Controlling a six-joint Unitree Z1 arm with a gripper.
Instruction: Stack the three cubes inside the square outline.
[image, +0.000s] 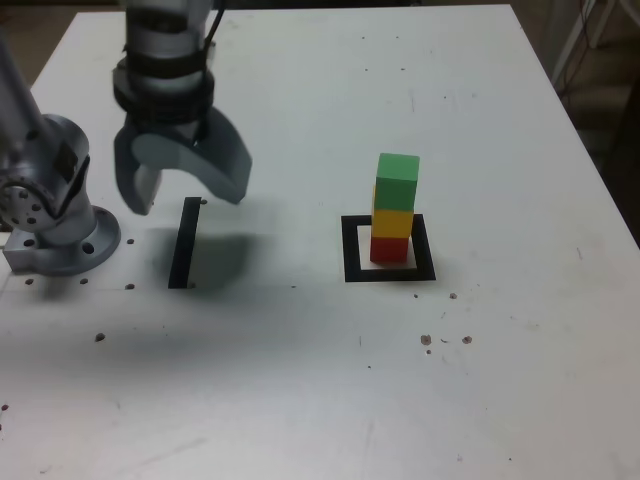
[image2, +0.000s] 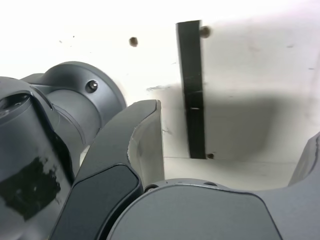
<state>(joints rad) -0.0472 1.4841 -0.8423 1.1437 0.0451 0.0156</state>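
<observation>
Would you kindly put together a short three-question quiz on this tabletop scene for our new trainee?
1. Multiple choice: which matte cube tops the stack? A red, B yellow, C green.
2. True or false: the grey two-jaw gripper holds a cube.
3. Fill in: the stack stands inside the ____.

Key
1. C: the green cube sits on the yellow cube, which sits on the red cube.
2. False: it hangs open and empty above the narrow black bar.
3. The thick black square outline.
</observation>
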